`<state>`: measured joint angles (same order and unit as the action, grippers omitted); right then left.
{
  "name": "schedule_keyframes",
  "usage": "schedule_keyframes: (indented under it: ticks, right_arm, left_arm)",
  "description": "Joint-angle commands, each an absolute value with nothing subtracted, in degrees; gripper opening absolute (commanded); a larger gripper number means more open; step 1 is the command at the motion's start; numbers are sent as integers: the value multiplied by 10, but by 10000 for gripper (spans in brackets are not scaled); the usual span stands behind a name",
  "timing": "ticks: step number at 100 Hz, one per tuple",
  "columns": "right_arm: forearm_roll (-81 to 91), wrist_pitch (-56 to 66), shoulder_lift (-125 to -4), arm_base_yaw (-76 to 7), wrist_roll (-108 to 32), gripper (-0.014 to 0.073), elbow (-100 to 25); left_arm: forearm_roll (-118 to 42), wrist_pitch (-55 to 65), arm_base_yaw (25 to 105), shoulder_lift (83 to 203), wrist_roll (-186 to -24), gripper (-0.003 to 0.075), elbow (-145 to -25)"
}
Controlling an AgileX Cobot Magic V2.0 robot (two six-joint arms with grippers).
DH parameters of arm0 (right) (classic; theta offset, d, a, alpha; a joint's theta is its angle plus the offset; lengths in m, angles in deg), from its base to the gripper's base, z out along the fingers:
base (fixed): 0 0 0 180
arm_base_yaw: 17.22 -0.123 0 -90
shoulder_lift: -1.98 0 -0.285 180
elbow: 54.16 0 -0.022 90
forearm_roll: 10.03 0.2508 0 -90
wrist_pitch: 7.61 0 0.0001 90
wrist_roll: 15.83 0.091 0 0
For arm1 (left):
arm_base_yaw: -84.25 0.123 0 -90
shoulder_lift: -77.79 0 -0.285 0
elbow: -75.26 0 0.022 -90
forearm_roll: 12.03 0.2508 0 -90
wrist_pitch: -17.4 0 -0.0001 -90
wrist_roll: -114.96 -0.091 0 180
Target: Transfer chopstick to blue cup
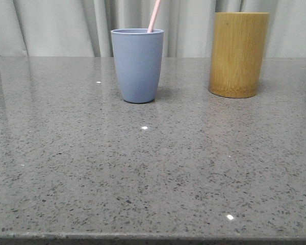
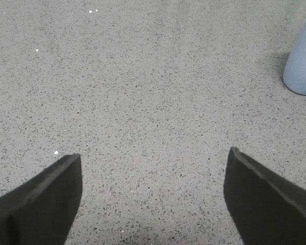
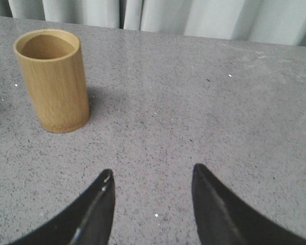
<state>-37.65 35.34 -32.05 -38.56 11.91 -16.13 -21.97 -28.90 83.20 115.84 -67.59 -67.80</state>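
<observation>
The blue cup [image 1: 137, 65] stands upright on the grey speckled desk [image 1: 153, 173], toward the far edge and a little left of the middle. A pink chopstick [image 1: 154, 16] leans out of its mouth, tilted to the right, with only the slim top end showing above the rim. To its right, well apart and also near the far edge, stands a taller bamboo cup [image 1: 238, 54], upright, and the right wrist view shows it hollow with nothing sticking out. A pale curtain [image 1: 66, 25] hangs behind the desk. The left hand [image 2: 153, 158] hovers over bare desk with its two dark fingers spread wide, gripping nothing, the blue cup off to one side of it. The right hand [image 3: 152, 176] likewise has its fingers apart over the desk, near the bamboo cup but not touching it.
</observation>
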Motion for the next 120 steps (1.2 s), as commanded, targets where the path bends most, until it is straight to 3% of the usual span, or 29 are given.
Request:
schedule_keyframes:
  ticks: [1, 31, 45, 57, 74, 82, 120]
  right_arm:
    - [-387, 328, -301, -382, 116, 369, -159]
    - [-363, 317, -284, -382, 116, 353, -134]
    - [-363, 309, -284, -382, 116, 275, -134]
    - [-363, 308, -284, -382, 116, 145, -134]
    - [-363, 309, -284, -382, 116, -60, -134]
    - [-363, 309, -284, -382, 116, -64, -134]
    - [-363, 310, -284, -382, 116, -66, -134]
  left_arm:
    - [-228, -248, 832, 1159, -673, 556, -692]
    - [-228, -248, 832, 1159, -673, 556, -692]
    - [-228, -248, 832, 1159, -673, 538, -692]
    - [-228, -248, 832, 1159, -673, 414, -692]
    - [-228, -248, 832, 1159, -673, 116, -692]
    - [-228, -248, 832, 1159, -673, -16, -692]
    - [-228, -248, 832, 1159, -673, -19, -692]
